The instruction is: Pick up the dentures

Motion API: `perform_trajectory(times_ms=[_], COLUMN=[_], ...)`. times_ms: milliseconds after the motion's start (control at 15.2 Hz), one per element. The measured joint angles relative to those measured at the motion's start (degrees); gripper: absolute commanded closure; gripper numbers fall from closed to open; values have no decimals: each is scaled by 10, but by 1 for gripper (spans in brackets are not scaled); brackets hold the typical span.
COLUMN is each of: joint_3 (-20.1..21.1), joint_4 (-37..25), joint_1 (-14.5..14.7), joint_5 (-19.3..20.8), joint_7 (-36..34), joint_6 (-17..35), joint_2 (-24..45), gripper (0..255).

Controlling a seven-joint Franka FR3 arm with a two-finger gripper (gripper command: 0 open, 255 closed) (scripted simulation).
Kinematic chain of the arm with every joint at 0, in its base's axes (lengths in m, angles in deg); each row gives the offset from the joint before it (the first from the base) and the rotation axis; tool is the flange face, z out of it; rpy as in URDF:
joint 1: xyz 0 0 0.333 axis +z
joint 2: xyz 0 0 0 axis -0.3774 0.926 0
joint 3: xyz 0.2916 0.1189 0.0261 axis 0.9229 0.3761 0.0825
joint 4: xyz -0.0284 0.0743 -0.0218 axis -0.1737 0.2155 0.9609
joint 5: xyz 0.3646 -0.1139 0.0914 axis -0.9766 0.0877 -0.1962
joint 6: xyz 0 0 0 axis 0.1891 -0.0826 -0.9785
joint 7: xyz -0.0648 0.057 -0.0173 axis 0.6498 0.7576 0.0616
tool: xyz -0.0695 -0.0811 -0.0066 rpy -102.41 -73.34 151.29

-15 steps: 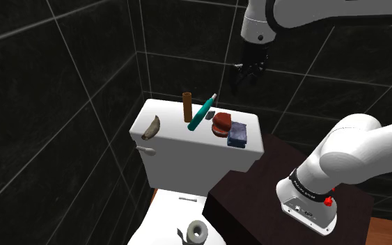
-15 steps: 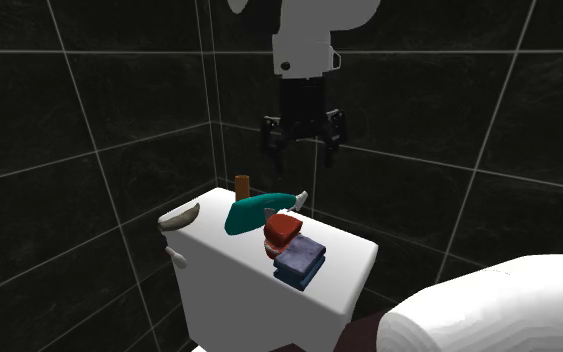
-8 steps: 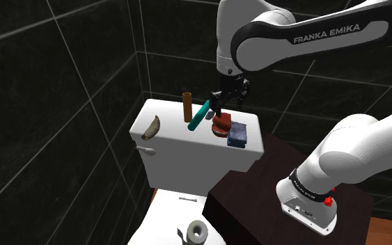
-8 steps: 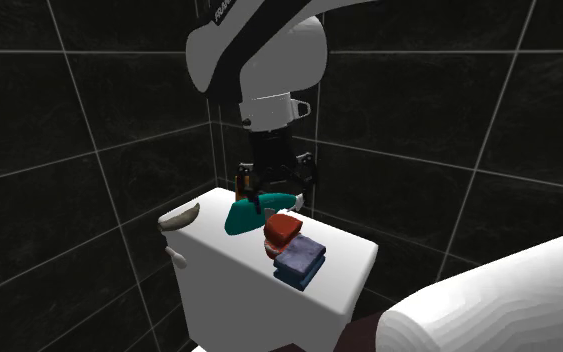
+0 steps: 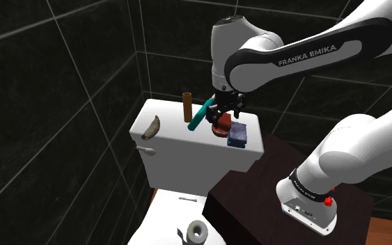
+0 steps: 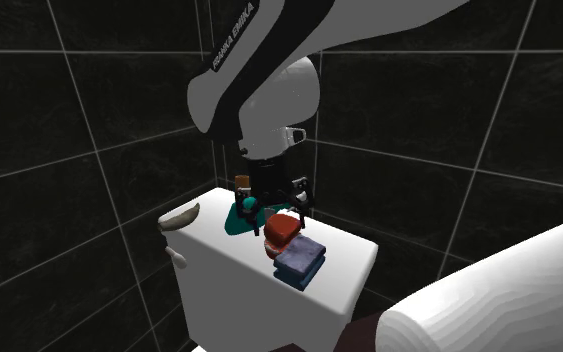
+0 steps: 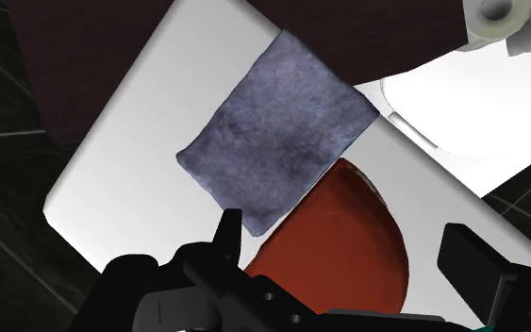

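**Shoulder view:** white arm [image 5: 285,56] reaches from lower right up & over to the toilet tank [image 5: 201,153]. Gripper [image 5: 222,113] points down, just above the dentures [image 5: 221,127], a reddish-brown lump on the tank top nr its back edge. Blue-grey cloth [image 5: 238,134] touches the dentures on the view's right. On the view's left: teal tube [image 5: 201,115] set at a slant, then brown cylinder [image 5: 186,106] upright. Well apart, nr the tank's far left end, lies a curved pale piece [image 5: 152,127]. Dark stand [image 5: 257,191] sits beside the tank. Paper roll [image 5: 196,232] lies lower down, on the toilet. Finger gap can't be read from this angle.

**Second exterior view:** gripper [image 6: 272,205] is low over the tank, right above & a bit behind the dentures [image 6: 281,230]. Cloth [image 6: 301,258] lies in front of them, touching. Tube [image 6: 234,222] is partly hidden behind the gripper, w/ the cylinder's top [image 6: 241,183] just showing. Curved pale piece [image 6: 181,220] is at the tank's left end.

**Wrist view:** fingers [image 7: 471,264] stand wide apart, i.e. the hand is open. Dentures [image 7: 348,245] sit btwn them w/ neither finger seen touching, so they're not held. Cloth [image 7: 277,141] lies just beyond, its edge against the dentures. Stand [image 7: 84,57] & paper roll [image 7: 510,21] are further out.
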Motion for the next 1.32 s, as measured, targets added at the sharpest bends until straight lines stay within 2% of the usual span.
perform_trajectory(times_ms=[66, 132, 792, 1320], joint_3=[1, 1, 1, -8], joint_4=[2, 3, 3, -33], joint_1=[-1, -1, -1, -1], joint_5=[1, 1, 1, 1], joint_7=[-1, 0, 0, 7], joint_6=[6, 8, 9, -51], joint_2=[4, 5, 5, -19], gripper=[0, 255, 255, 255])
